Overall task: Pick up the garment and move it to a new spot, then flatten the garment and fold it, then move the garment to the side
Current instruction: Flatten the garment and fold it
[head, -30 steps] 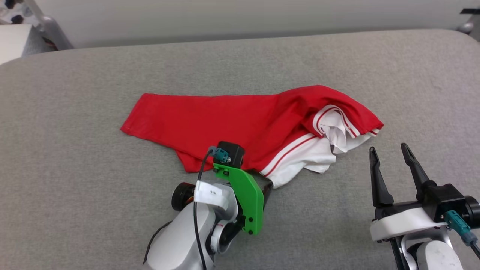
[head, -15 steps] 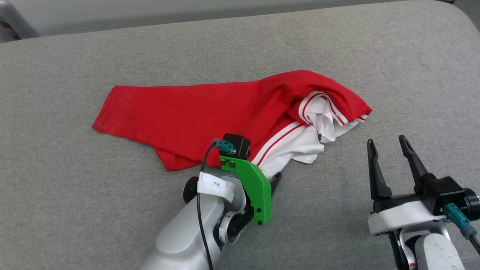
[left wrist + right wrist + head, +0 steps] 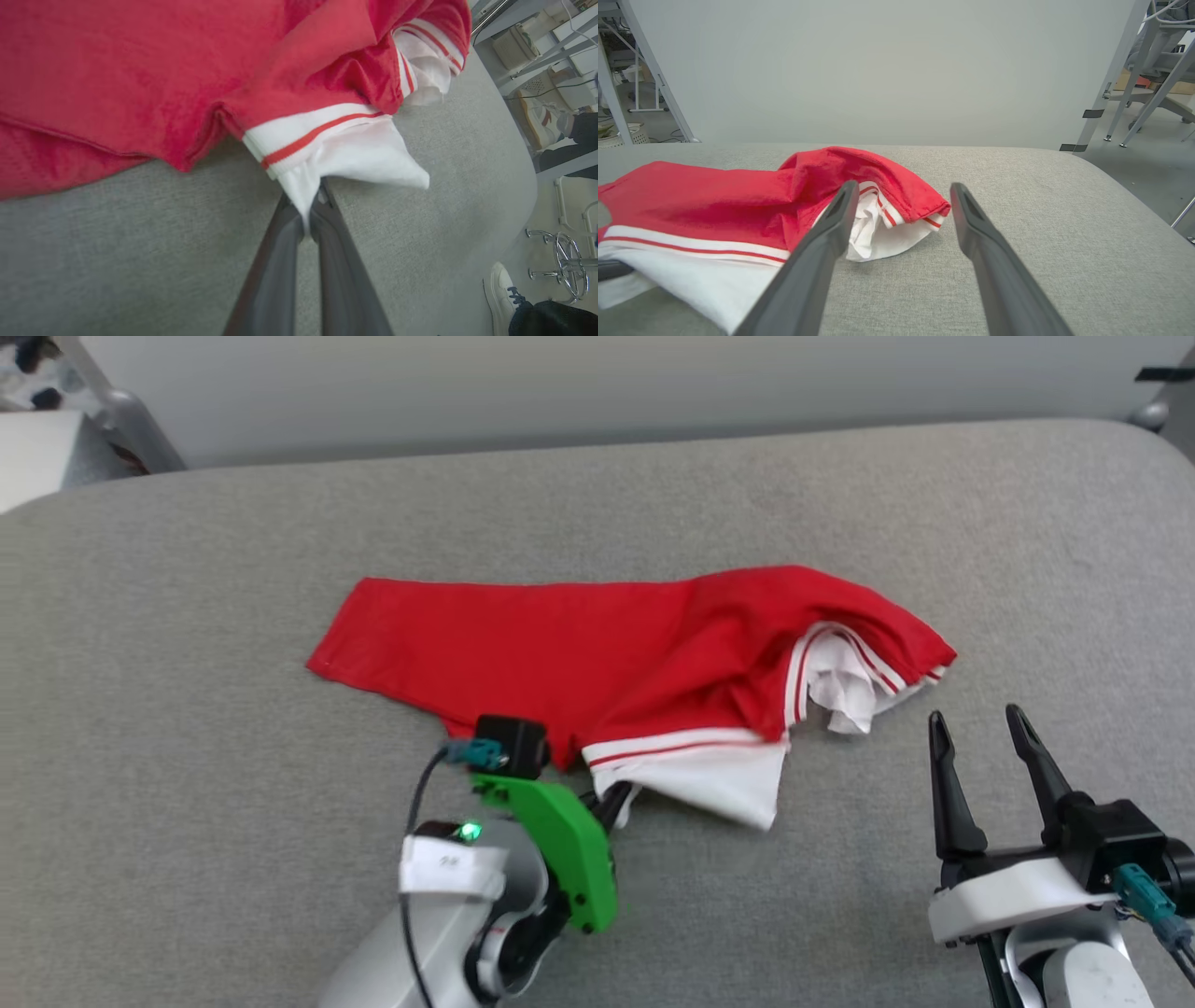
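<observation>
My left claw [image 3: 306, 212] was pinched shut on the white sleeve [image 3: 355, 158] of the shirt [image 3: 117, 70]. The sleeve's edge was squeezed between its two dark fingers. The shirt lay in the middle of the gray table [image 3: 187, 616]. Its red part was spread out flat to the left and bunched up on the right. My right claw [image 3: 976, 717] was wide open with nothing in it. It was near the bunched right end of the shirt, not touching it, fingers pointing away from me.
</observation>
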